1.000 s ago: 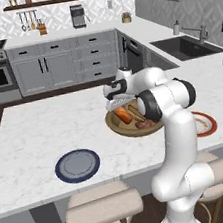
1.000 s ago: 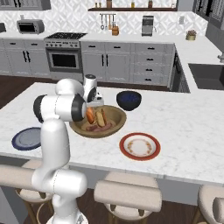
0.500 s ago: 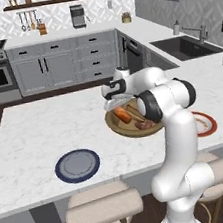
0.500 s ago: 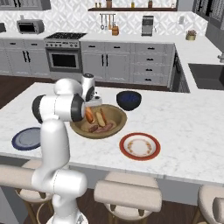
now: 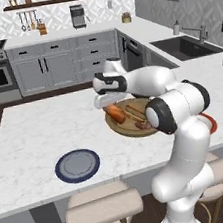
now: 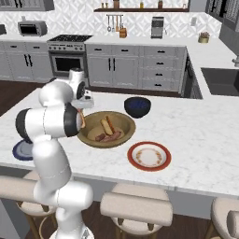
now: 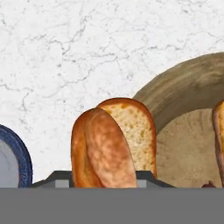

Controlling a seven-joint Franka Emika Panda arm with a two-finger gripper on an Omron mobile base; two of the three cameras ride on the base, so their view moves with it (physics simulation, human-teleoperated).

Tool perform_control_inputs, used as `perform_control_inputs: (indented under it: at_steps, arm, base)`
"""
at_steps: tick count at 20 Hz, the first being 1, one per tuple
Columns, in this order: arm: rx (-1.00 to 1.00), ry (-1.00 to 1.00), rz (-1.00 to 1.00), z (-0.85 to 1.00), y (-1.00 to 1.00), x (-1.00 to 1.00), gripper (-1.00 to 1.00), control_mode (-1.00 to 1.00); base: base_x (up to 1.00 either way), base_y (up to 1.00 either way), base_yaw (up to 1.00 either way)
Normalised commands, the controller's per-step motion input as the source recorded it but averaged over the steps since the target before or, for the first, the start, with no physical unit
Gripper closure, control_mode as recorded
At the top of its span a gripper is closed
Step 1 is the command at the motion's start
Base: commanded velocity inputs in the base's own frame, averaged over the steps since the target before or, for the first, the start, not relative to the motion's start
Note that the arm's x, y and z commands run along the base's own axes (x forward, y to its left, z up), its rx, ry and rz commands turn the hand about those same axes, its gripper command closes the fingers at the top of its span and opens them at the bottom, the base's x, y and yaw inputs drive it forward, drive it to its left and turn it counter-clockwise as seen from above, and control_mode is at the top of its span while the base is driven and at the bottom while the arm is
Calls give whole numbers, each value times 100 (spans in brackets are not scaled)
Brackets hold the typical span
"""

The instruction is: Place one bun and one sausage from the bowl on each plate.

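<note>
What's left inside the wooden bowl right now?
Inside the wide tan-brown wooden bowl lie a golden bun and reddish sausages. The white arm covers its left edge.

Bun (image 7: 111,146) hides the fingertips; wooden bowl (image 7: 183,89) and blue plate (image 7: 17,155) cut by frame edges.

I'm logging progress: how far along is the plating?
Nothing is plated yet: the blue plate and the red-rimmed plate lie bare. In hand: the claw holds one bun above the wooden bowl's edge. Left: that bun, another bun, both sausages.
</note>
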Motion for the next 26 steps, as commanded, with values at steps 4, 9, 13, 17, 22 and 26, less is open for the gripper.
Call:
perform_control_inputs:
  at_steps: [4,9,13,17,22,26]
  arm:
    - [10,25,-27,14,96,-96,100,-100]
    - [0,27,-24,-2,100,-96,100,-100]
    - [-8,9,-13,-28,100,-100,100,-100]
    - [-13,0,-2,-38,89,-89,100,-100]
    - [-17,0,0,-21,56,-17,100,-100]
    - [-9,3,0,-2,18,49,100,-100]
  base:
    - [0,0,0]
    - [0,0,0]
    - [0,0,0]
    - [0,0,0]
    - [0,0,0]
    - [0,0,0]
